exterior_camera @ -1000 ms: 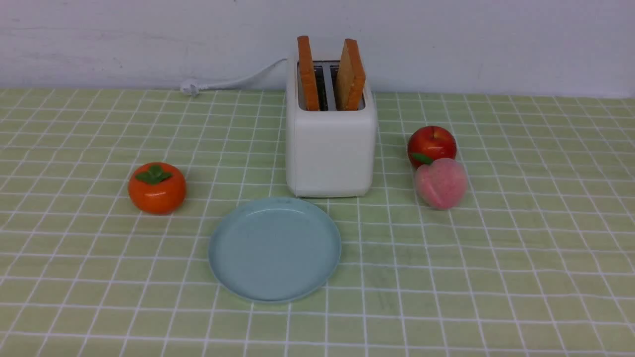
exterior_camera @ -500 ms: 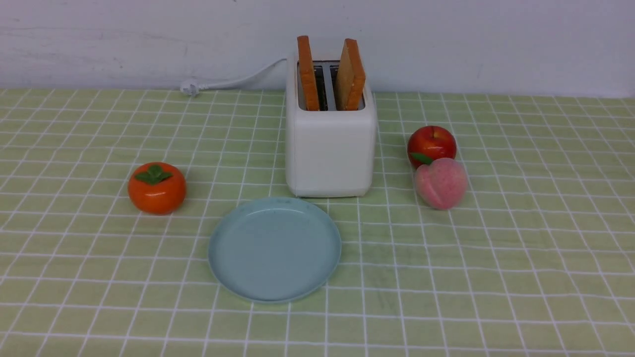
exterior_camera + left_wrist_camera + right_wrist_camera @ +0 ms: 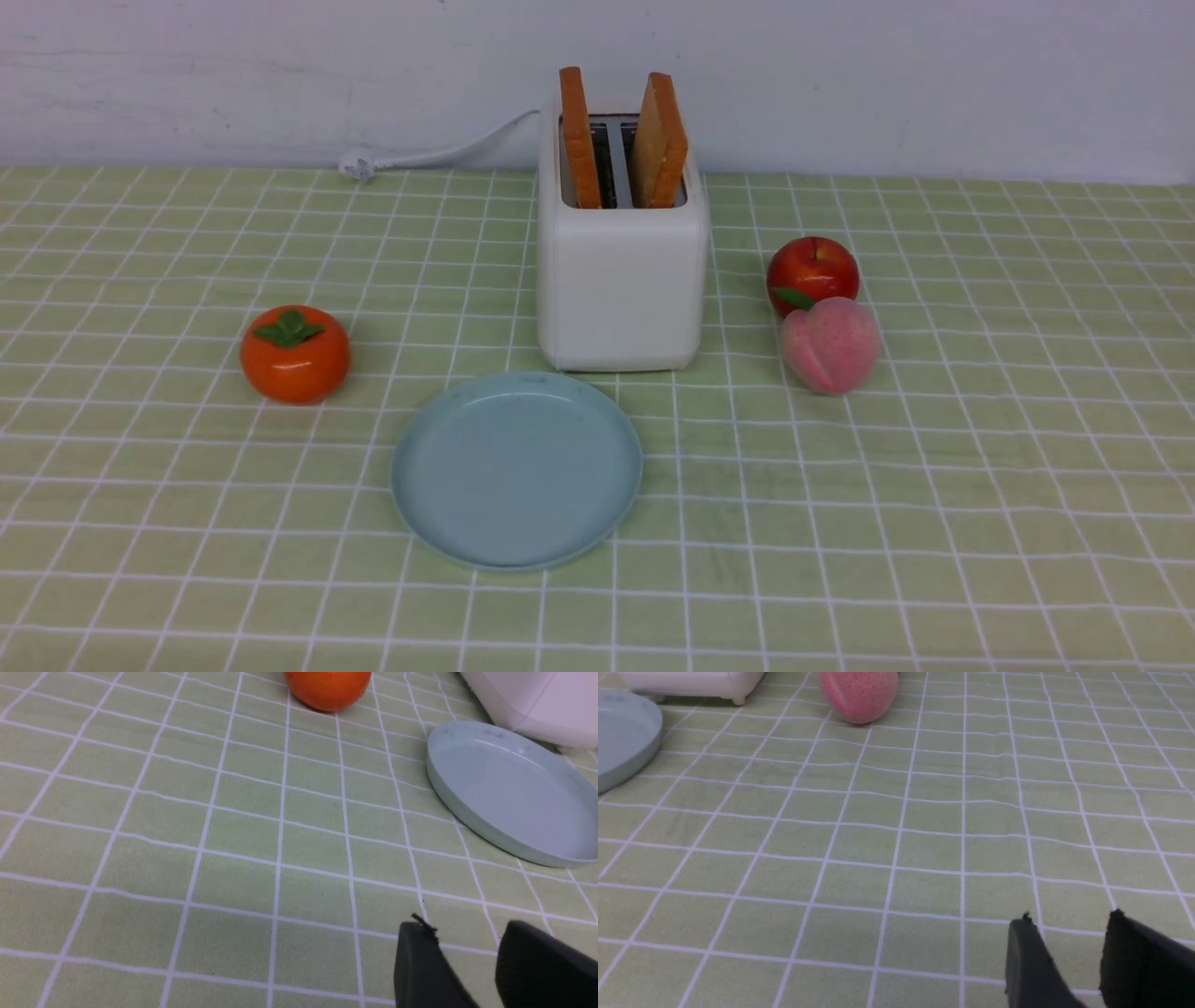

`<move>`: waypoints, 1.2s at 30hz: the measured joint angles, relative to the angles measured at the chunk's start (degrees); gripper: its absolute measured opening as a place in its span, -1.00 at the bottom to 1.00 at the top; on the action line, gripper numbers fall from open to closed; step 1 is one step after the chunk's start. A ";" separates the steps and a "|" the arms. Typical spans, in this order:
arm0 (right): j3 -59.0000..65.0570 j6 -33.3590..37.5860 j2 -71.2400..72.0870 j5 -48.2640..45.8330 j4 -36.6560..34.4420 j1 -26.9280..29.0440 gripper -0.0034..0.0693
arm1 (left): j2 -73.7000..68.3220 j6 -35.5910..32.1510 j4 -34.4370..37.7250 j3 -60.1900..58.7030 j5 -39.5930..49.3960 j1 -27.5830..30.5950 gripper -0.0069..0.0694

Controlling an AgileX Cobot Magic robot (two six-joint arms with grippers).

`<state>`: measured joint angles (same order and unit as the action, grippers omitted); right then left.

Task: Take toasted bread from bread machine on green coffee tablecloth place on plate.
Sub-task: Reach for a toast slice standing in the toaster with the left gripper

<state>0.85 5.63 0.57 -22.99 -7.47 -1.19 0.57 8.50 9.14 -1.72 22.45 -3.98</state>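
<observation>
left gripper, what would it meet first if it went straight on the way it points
Probably the plate, with the bread machine behind it; the left gripper's height is unclear.

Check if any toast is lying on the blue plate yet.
No, the plate is bare, and both toast slices stand upright in the slots of the toaster.

Light: bright, even, diffuse, from overhead. Front view: soft, faint shadows just right of the orange fruit (image 3: 295, 355) and the plate (image 3: 516, 471). Small glare spot on the red apple (image 3: 812, 271). Colours slightly washed, mild softness overall. Wrist views: tablecloth (image 3: 243, 835) grid sharp, with a faint broad shadow patch in the left wrist view.
</observation>
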 joint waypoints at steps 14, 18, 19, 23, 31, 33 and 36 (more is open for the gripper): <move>0.00 0.00 0.00 0.00 0.00 0.00 -0.24 | 0.00 11.19 27.42 0.00 -22.45 0.00 -0.21; 0.00 0.00 0.00 0.00 0.00 0.00 -0.24 | 0.00 6.95 30.28 3.58 -18.46 0.00 -0.50; 0.00 0.00 0.00 0.00 0.00 0.00 -0.24 | -0.29 4.80 30.04 5.46 -16.79 0.00 -0.62; 0.00 0.00 0.00 0.00 0.00 0.00 -0.24 | -5.85 -4.40 28.67 12.70 -12.32 0.00 -0.85; 0.00 0.00 0.00 0.00 0.00 0.00 -0.24 | -26.59 -19.26 28.78 23.30 -6.97 0.00 -0.85; 0.00 0.00 0.00 0.00 0.00 0.00 -0.24 | -29.23 -20.11 29.10 24.88 -6.89 0.00 -0.85; 0.00 0.00 0.00 0.00 0.00 0.00 -0.24 | -33.80 -20.80 29.43 28.61 -6.78 0.00 -0.85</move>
<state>0.85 5.63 0.57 -22.99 -7.47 -1.19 -33.23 -12.30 38.57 26.89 15.67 -3.98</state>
